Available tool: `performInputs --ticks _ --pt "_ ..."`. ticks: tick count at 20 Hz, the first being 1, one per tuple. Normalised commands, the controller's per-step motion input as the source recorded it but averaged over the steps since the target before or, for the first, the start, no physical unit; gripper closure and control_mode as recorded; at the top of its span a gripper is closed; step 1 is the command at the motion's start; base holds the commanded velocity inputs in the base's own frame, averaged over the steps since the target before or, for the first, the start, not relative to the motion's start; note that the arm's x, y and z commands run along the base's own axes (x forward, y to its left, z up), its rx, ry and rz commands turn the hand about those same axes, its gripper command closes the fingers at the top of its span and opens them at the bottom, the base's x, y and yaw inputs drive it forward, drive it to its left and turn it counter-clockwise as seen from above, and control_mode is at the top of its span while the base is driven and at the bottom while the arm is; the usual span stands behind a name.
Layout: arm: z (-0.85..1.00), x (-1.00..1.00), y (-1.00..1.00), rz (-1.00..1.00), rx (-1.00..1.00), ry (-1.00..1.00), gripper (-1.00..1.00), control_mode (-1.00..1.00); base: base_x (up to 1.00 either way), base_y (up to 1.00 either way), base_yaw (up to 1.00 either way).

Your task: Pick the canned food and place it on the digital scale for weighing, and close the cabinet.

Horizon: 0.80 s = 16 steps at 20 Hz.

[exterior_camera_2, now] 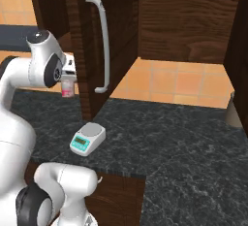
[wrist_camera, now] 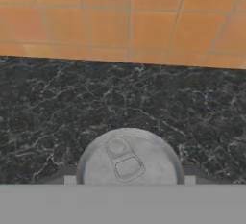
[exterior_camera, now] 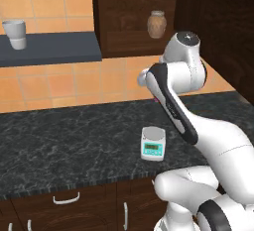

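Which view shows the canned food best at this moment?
The hand view: the canned food shows its silver pull-tab lid from above, over the dark counter. The right base view gives a sliver of red label beside the cabinet door; the left base view hides it behind the arm.

Even flat lighting, soft, slightly blurry

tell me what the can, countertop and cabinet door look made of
Canned food: likely metal, dull grey lid with a pull tab. Countertop: polished stone, maybe marble or granite, black with white veining. Cabinet door: dark wood, visible grain; its handle looks like pale metal.
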Motion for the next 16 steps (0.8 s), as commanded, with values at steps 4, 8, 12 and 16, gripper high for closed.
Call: performInputs --ticks 4,8,12,16 --pt "-1.00 0.10 -0.10 0.39 0.09 0.11 1.00 -1.00 0.00 0.00 0.00" --pt "-0.91 0.44 -0.03 0.46 0.12 0.04 1.00 -1.00 0.00 0.00 0.00" --pt "-0.76 0.63 0.00 0.53 0.16 -0.02 1.00 -1.00 0.00 0.00 0.00" --pt "-0.56 0.78 0.00 0.48 0.13 -0.07 1.00 -1.00 0.00 0.00 0.00"
